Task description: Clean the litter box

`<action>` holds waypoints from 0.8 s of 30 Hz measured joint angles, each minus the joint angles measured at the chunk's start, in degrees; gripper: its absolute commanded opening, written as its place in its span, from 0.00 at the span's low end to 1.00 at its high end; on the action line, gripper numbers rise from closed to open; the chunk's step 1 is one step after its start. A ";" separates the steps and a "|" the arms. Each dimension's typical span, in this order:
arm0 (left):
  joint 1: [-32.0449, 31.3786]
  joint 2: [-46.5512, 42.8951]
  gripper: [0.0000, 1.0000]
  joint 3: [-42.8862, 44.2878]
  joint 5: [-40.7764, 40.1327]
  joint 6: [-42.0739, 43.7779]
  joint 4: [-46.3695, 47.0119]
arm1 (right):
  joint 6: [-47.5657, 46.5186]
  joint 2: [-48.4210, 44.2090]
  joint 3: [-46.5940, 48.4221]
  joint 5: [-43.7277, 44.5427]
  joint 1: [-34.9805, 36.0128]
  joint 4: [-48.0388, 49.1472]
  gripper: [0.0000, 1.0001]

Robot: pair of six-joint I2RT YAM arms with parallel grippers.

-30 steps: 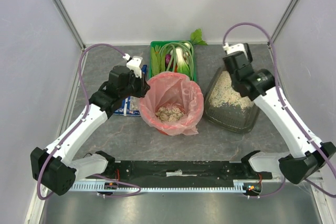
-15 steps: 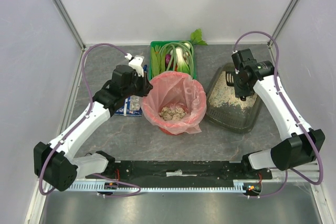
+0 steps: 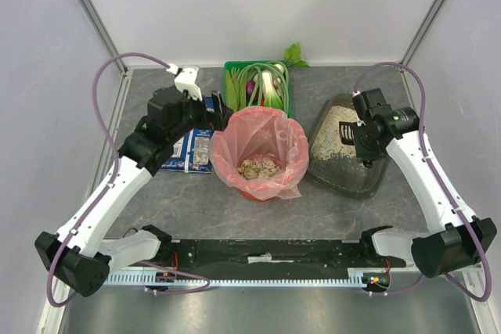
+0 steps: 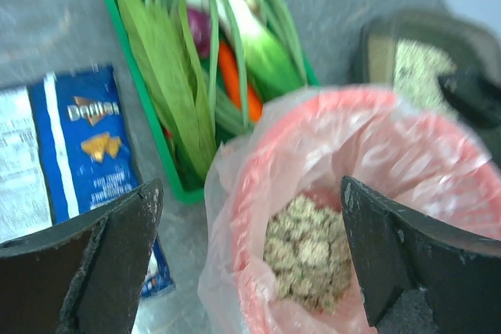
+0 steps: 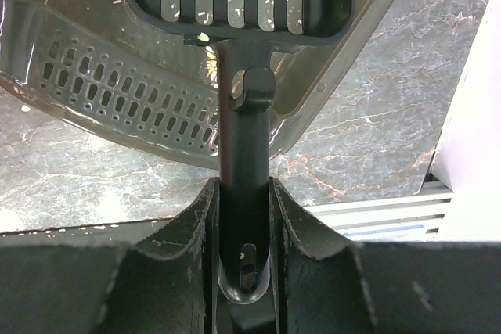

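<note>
The left hand [image 4: 250, 224] is hovering splayed and empty over the pink-bagged bin [image 3: 235, 127], where clumps [image 4: 307, 252] are lying. The right hand [image 5: 244, 220] is clenching the slotted scoop [image 5: 244, 138], holding it for sifting above the litter box [image 3: 352, 179] at the surface's [image 3: 196, 201] right.
</note>
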 measured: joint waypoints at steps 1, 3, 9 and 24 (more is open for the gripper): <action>0.00 -0.24 0.98 1.57 -0.59 0.24 0.22 | 0.00 -0.42 0.00 0.00 -0.02 -0.17 0.00; 0.00 0.11 0.97 5.40 -1.16 0.59 0.76 | 0.00 -0.83 0.00 -0.15 -0.04 -0.44 0.00; -1.90 10.84 0.83 20.09 -0.07 0.98 2.34 | 0.37 -0.66 -1.31 0.11 -0.07 -0.33 0.00; -4.22 44.19 0.67 37.51 5.53 5.16 6.86 | 3.08 13.84 4.94 -7.23 -0.04 -2.49 0.00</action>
